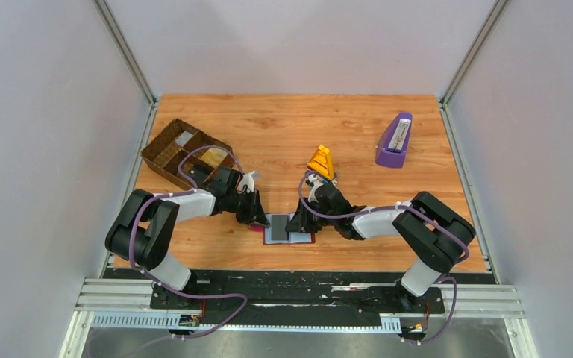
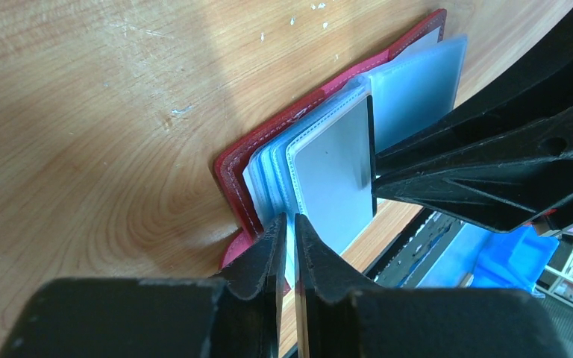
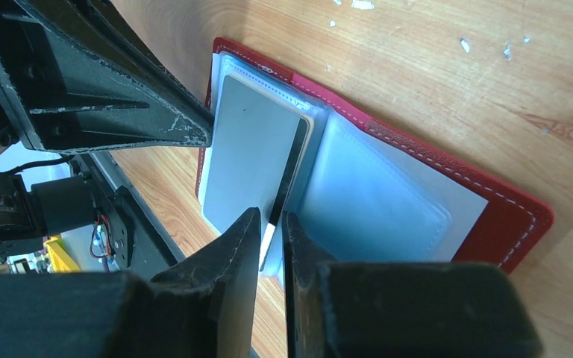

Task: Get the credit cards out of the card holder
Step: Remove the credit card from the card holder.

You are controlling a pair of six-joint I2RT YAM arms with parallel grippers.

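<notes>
Left gripper (image 2: 289, 225): narrow, pinching a sleeve (image 2: 268, 175) edge, seemingly to anchor it;
Right gripper (image 3: 272, 222): narrow, nipping the grey credit card (image 3: 257, 156), placed to draw it out;
Card holder (image 3: 511, 216): open flat, 6 o'clock on the desk (image 1: 283, 127);
Hidden: any further cards behind the stacked sleeves;
Farther: basket (image 1: 161, 137) at 10 o'clock; purple stand (image 1: 394, 142) at 1 o'clock.

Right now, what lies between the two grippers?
Only the open card holder with a grey card showing, seen in the top view.
</notes>
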